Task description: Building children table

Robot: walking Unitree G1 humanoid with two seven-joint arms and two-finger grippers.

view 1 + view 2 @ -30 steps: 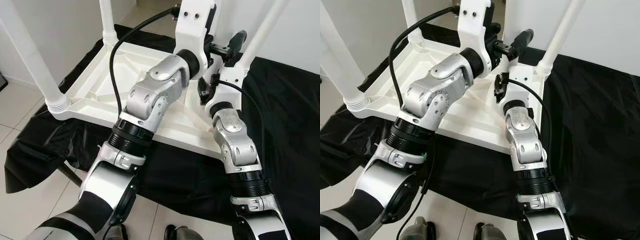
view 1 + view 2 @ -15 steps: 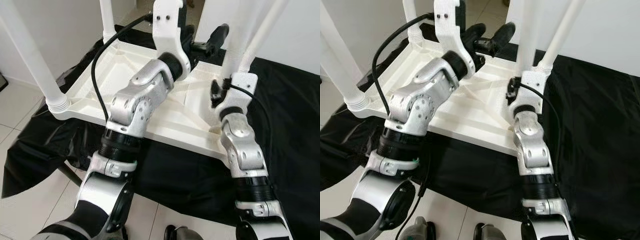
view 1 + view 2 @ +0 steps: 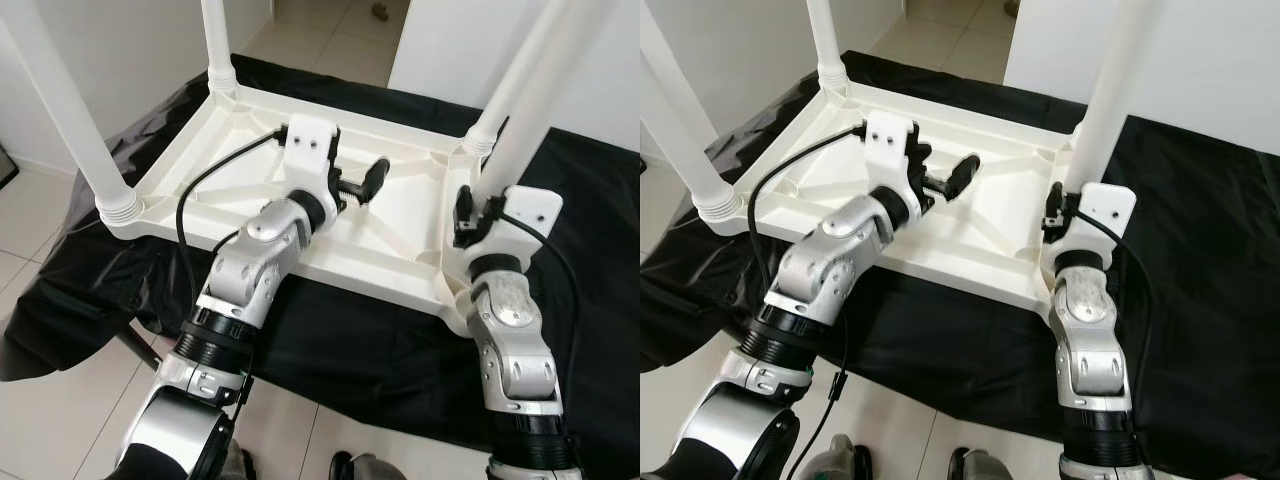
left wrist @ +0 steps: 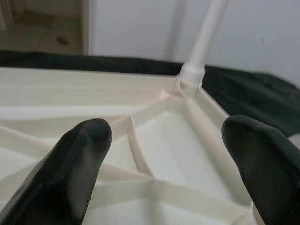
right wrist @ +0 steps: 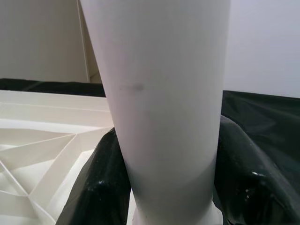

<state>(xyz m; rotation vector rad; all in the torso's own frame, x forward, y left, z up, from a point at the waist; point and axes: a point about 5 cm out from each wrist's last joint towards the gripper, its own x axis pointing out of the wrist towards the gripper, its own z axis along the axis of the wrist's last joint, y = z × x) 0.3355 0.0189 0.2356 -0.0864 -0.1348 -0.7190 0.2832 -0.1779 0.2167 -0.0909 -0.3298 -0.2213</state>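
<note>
On black plastic sheet draped over raised work table: upturned white plastic children's table (image 3: 240,120), ribbed underside up, pale tile floor (image 3: 40,400) round the edges. Left gripper (image 3: 362,183) released, hovering above underside centre. Right gripper (image 5: 164,187) clenched around white tapered table leg (image 3: 1105,100) at table's 4 o'clock corner. Right wrist view: black fingers (image 5: 93,187) hugging leg base.

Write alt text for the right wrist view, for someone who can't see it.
The right gripper jaws close around a thick white table leg standing upright, near its base. Behind it lie the ribbed underside of the white tabletop and a black sheet.
</note>
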